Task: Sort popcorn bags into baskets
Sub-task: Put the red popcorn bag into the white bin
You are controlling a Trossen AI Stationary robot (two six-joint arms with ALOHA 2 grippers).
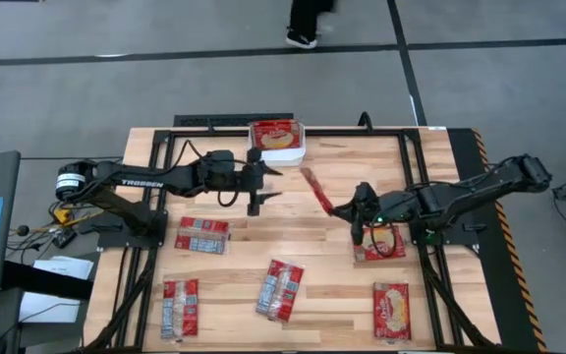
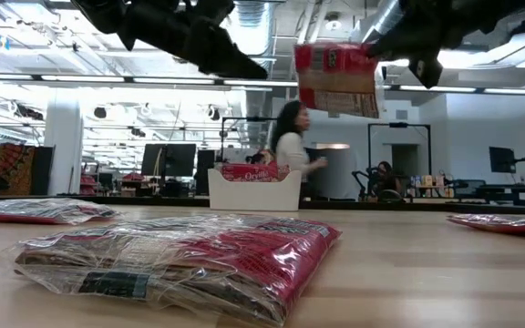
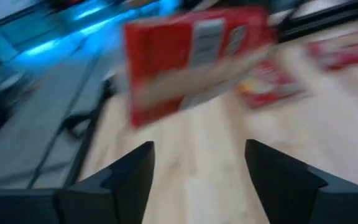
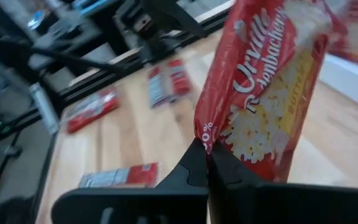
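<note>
A popcorn bag (image 1: 314, 189) is held clenched in the right gripper (image 1: 347, 210), raised above the surface (image 1: 332, 265) at frame centre. The left gripper (image 1: 261, 187) is spread and unloaded, just below the white basket (image 1: 277, 153) at upper centre, in which one bag (image 1: 274, 134) is seen.

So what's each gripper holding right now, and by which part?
The right gripper pinches a popcorn bag by one short end, lifted off the table. The left gripper is open and empty.

Red popcorn bag (image 4: 263, 93) with pale popcorn picture; white basket (image 1: 277, 149); dark fingers (image 3: 129, 177)
</note>
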